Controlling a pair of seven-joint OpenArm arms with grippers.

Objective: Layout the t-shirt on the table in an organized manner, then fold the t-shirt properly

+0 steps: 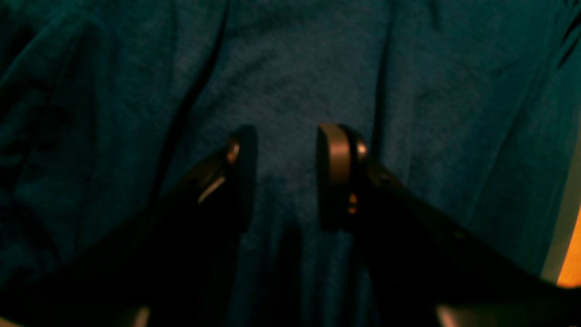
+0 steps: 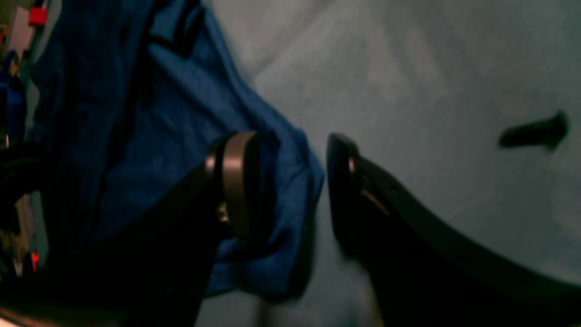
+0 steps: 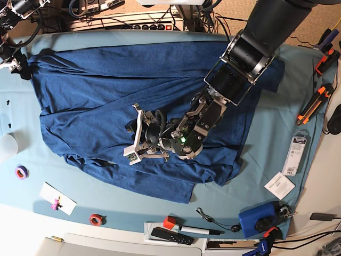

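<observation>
Along the near edge of the worktop (image 3: 256,160), which was covered in light teal cloth, lay small items: a red tape ring (image 3: 96,219), a red block (image 3: 169,222), a black marker (image 3: 198,230) and, to the right, a blue box (image 3: 257,221). Beyond them the t-shirt (image 3: 96,101), dark navy and rumpled into long folds, was spread across the middle of the worktop, its near hem ragged and a corner hanging toward the near edge. Over the middle of the shirt the left end effector (image 3: 139,140) pointed left and low over the fabric; in its wrist view the left end effector (image 1: 286,175) had its jaws apart with shirt fabric showing between them, and whether they touched the cloth could not be told. At the far left corner of the shirt was the right end effector (image 3: 15,63), only partly seen in the base view; in its wrist view the right end effector (image 2: 290,190) stood with its jaws apart, a bunched edge of blue fabric lying against one pad and bare teal cloth beside the other
</observation>
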